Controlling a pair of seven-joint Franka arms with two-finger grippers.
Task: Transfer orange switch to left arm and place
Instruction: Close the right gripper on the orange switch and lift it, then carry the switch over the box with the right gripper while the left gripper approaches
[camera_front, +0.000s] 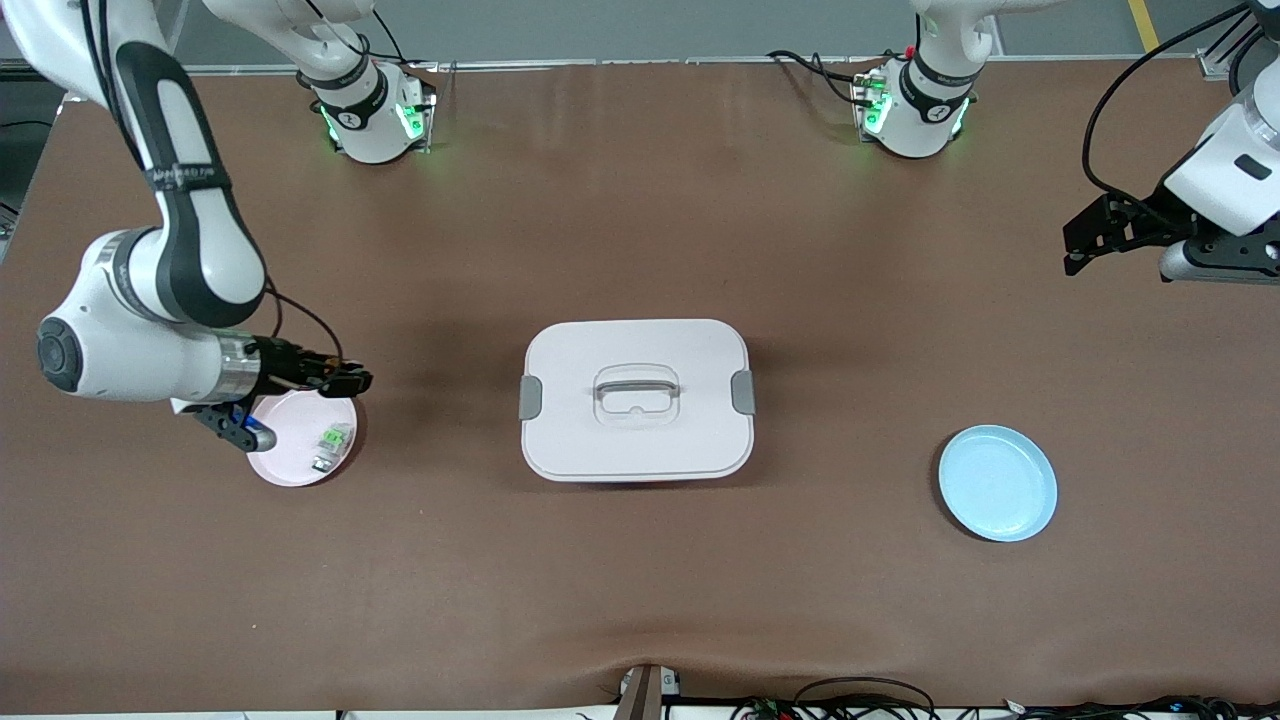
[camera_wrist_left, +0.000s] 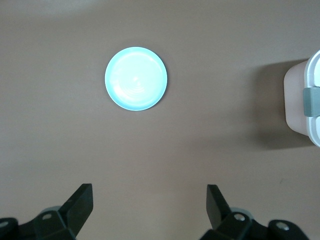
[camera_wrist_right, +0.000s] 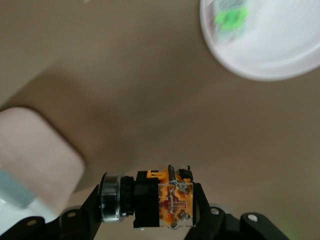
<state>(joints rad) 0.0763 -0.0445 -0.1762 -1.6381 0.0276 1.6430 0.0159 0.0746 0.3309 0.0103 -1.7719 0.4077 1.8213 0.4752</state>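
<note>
Right gripper (camera_wrist_right: 150, 220) hangs over the pink plate's (camera_front: 290, 465) edge, clamped on the orange switch (camera_wrist_right: 150, 202): black barrel, silvery ring, orange-and-clear body. Left gripper (camera_wrist_left: 150, 210) waits spread wide and empty, above the table's left-arm end, well apart from the box (camera_front: 637, 400).

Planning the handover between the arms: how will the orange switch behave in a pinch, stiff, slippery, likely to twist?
The orange switch, held in the shut right gripper, looks like rigid moulded plastic, so probably stiff and light. Its silvery round collar could roll or pivot if pinched there. The blocky body offers flatter faces, likely steadier for the open left gripper.
</note>
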